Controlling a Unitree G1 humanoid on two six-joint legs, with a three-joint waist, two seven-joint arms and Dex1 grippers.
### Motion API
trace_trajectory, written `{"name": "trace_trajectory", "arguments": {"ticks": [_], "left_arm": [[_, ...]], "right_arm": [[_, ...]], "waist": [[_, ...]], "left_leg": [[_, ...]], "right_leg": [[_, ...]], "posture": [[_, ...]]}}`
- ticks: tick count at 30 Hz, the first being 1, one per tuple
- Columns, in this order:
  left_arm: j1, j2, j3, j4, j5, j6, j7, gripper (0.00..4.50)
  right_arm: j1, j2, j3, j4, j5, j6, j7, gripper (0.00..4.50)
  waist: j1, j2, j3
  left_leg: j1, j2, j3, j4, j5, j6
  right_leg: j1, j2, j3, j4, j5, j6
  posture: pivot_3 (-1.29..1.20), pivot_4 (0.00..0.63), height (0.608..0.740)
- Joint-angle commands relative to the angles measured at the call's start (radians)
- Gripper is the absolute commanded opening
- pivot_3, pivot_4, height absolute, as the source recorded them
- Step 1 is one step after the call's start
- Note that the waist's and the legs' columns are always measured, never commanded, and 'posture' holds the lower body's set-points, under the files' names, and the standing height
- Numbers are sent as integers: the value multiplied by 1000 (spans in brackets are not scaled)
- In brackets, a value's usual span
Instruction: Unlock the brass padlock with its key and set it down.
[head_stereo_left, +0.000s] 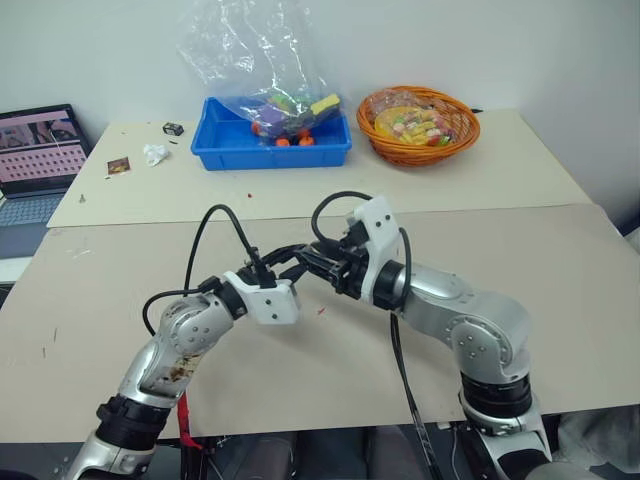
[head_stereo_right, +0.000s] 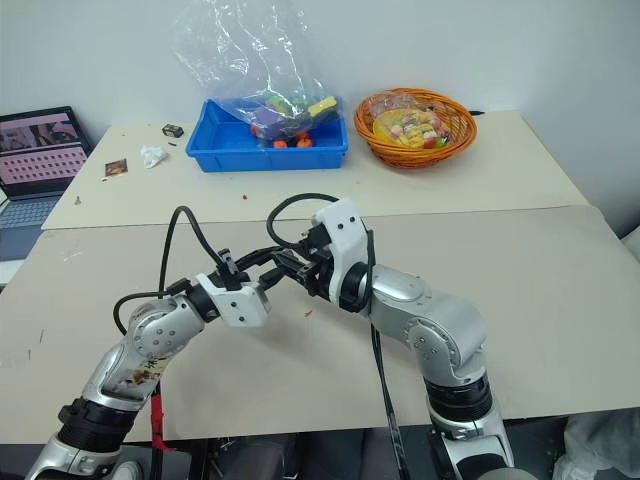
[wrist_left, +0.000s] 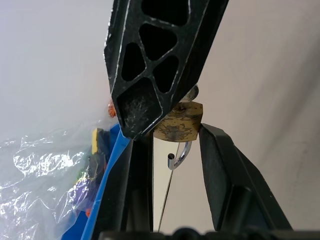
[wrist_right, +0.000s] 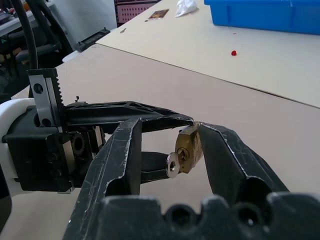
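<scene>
Above the bare beige tabletop (head_stereo_left: 560, 300), well clear of it, the two arms meet fingertip to fingertip. The left gripper (wrist_right: 187, 120) is clamped on the small golden-brass rectangular padlock (wrist_right: 189, 148), its black fingers pinching the body from both sides in the left wrist view. The thin silvery key with a ring-like head (wrist_right: 172, 165) sticks out of the lock's end. The right gripper (wrist_right: 192, 145) has its fingers apart, straddling lock and key; whether either pad (wrist_right: 125, 150) actually touches the key I cannot tell.

The likely trouble: the lock is tiny and held by its edges, so any twist on the key could rotate the whole body in the left grip or pop it loose onto the table. A closing right finger might also knock the key out instead of catching its head.

The silvery U-shaped shackle (wrist_left: 181, 154) shows one free curved end (it looks lifted out, though I would not swear to it), and a black finger covers the keyhole side there
</scene>
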Motion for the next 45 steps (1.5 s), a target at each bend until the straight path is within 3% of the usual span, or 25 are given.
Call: {"name": "trace_trajectory", "arguments": {"ticks": [1, 3, 7, 15, 28, 44, 45], "left_arm": [[-9, -1, 10, -66, -10, -13, 10, 830], [-9, -1, 11, -66, -9, -12, 11, 830], [-6, 0, 13, -68, -7, -12, 14, 830], [-6, -2, 19, -65, -4, -15, 14, 830], [-7, -6, 15, -65, -5, -12, 12, 830], [10, -10, 36, -87, -17, 8, 21, 830], [10, -11, 39, -88, -22, 7, 24, 1330]], "right_arm": [[-16, 18, -1, 8, -7, 6, -4, 1956], [-21, 28, 2, 18, -10, 5, -5, 1536], [-33, 66, 5, 33, -11, 4, -12, 91], [-33, 137, 8, 29, 3, 27, -18, 72], [-11, 110, -15, 27, 47, 56, 64, 72], [2, 194, -82, 41, 62, 106, 48, 72], [2, 195, -85, 41, 61, 105, 48, 72]], "waist": [[0, 0, 0], [0, 0, 0], [-2, 0, 0], [-1, 0, 0], [-2, 0, 0], [-2, 0, 0], [-2, 0, 0]], "left_leg": [[0, 0, 0, 0, 0, 0], [0, 0, 0, 0, 0, 0], [0, 0, 0, 0, 0, 0], [0, 0, 0, 0, 0, 0], [0, 0, 0, 0, 0, 0], [0, 0, 0, 0, 0, 0], [0, 0, 0, 0, 0, 0]], "right_leg": [[0, 0, 0, 0, 0, 0], [0, 0, 0, 0, 0, 0], [0, 0, 0, 0, 0, 0], [0, 0, 0, 0, 0, 0], [-1, 0, 0, 0, 0, 0], [-1, 0, 0, 1, 0, 0], [-1, 0, 0, 1, 0, 0]], "posture": [[0, 150, 740], [0, 150, 740], [0, 150, 740], [0, 150, 740], [0, 150, 740], [0, 150, 740], [0, 150, 740]]}}
